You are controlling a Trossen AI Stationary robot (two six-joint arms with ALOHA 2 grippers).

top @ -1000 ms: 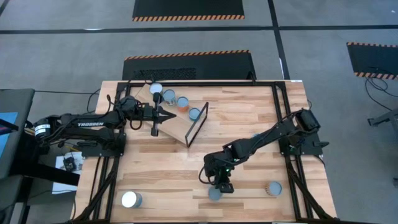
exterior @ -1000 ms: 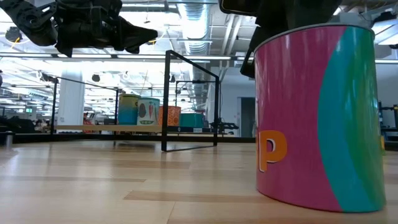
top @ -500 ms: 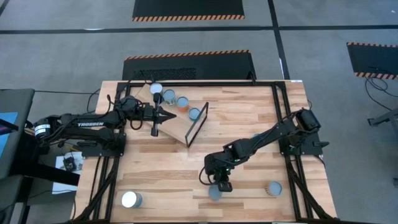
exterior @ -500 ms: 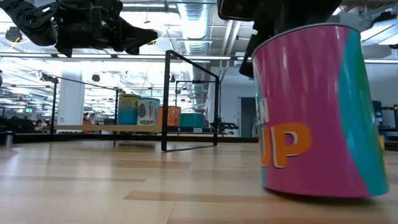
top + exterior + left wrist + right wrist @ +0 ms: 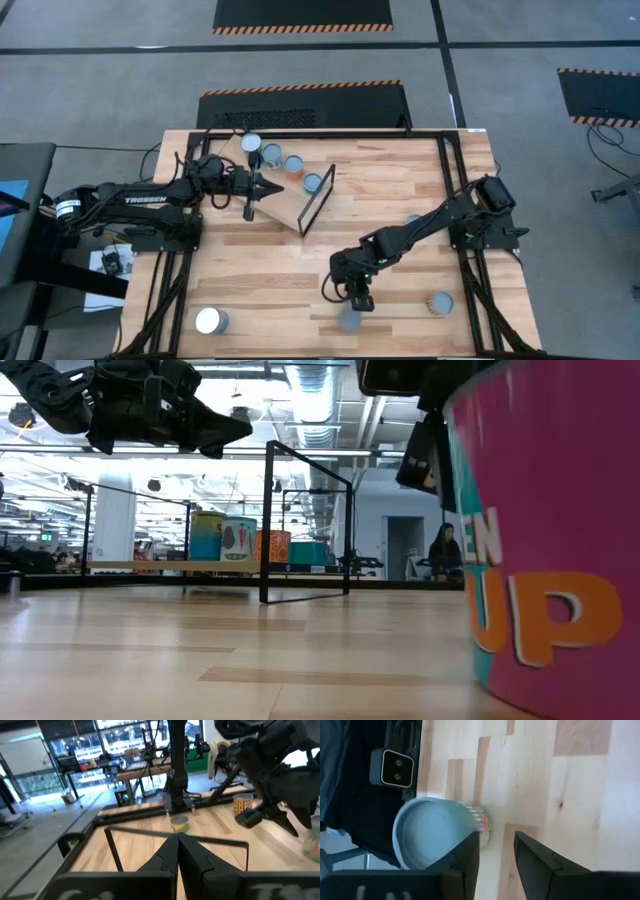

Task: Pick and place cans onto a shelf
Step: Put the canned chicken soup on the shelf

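Table [image 5: 400, 190] of pale wood planks carries everything; black frame rails run along its sides. Left arm [image 5: 130, 198] reaches from the left edge over the shelf [image 5: 285, 200], a tilted light board with a thin black frame [image 5: 318, 200] at its right end. Right arm [image 5: 430, 225] stretches from the right edge down toward the near middle of the table.

Four cans stand in a row on the shelf [image 5: 251, 144], [image 5: 272, 153], [image 5: 294, 165], [image 5: 313, 182]; low view shows them side by side behind the frame. Four more sit on the table: a pink can [image 5: 350, 320] at the near edge just below the right claw, another [image 5: 438, 303] to its right, one farther back partly under the right arm, and a white-topped one [image 5: 210, 321] near the left corner, well apart.

Left claw [image 5: 268, 186] hovers above the shelf, fingers pressed together, holding nothing. Right claw [image 5: 358, 299] has its fingers [image 5: 532, 862] spread, empty; wrist view shows the pink can's pale-blue top [image 5: 427, 832] just beside one finger, not between them. In the low view that can [image 5: 555, 540] fills the right side, leaning.
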